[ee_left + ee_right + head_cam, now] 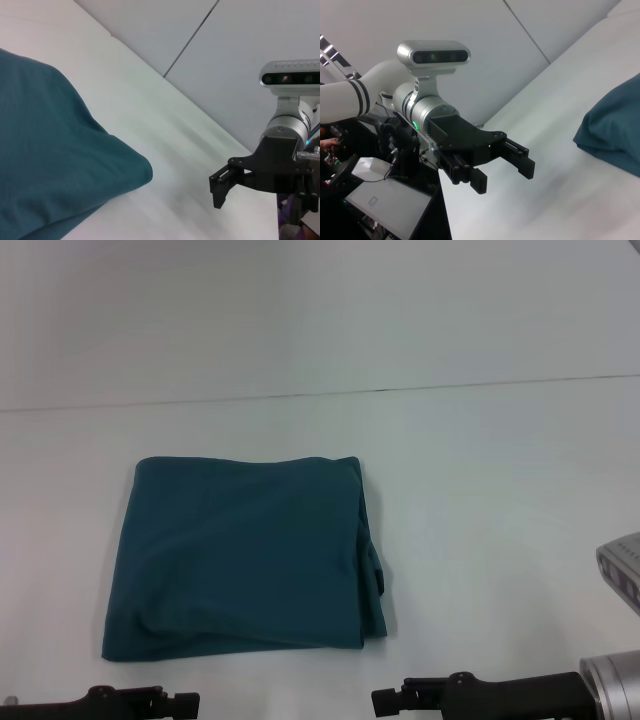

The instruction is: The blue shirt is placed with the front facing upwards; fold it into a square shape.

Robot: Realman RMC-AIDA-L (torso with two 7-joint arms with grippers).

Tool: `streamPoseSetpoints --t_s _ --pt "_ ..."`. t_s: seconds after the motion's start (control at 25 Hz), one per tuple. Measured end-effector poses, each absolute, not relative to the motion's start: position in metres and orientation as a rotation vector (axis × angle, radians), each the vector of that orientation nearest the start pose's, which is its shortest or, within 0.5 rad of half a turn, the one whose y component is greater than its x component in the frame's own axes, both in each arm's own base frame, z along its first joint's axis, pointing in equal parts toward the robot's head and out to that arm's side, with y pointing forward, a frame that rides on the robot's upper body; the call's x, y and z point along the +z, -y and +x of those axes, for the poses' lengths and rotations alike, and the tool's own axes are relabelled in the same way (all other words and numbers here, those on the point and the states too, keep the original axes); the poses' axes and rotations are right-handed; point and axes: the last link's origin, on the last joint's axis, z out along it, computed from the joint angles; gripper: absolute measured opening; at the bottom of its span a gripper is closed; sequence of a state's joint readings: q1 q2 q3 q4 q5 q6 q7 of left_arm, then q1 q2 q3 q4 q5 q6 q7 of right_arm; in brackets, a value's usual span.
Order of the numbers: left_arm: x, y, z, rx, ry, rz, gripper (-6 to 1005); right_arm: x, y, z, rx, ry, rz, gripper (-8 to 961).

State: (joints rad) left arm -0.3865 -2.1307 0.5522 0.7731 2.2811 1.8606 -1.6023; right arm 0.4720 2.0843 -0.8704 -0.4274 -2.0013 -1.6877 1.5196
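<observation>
Shirt handling was judged from its look: soft, light, limp cloth, best pinched at a corner or a folded edge. The left claw point(190, 703) stood released at the near table point(480, 460) edge, at about 7 o'clock. The right claw point(385, 701), also released, stood at 5 o'clock. The shirt point(245, 555), already folded almost square, lay beyond both, at about 12 o'clock, apart from them.

You see the left tool point(502, 167) hanging just above the near edge of the white bench point(555, 175), its two black fingers point(522, 161) spread apart and holding nothing. At about 3 o'clock from it, well apart, a rounded corner of the folded blue shirt point(615, 125) rests on the bench.
</observation>
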Motion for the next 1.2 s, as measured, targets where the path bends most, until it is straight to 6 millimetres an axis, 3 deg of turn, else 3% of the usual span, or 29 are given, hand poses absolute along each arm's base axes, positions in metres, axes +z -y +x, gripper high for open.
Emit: streamPoseSetpoints --t_s 1.2 --pt "0.0002 -0.2484 -0.2956 -0.673 1.135 -2.849 731 -0.0558 -0.2516 0.2728 0.804 -1.181 -2.963 945"
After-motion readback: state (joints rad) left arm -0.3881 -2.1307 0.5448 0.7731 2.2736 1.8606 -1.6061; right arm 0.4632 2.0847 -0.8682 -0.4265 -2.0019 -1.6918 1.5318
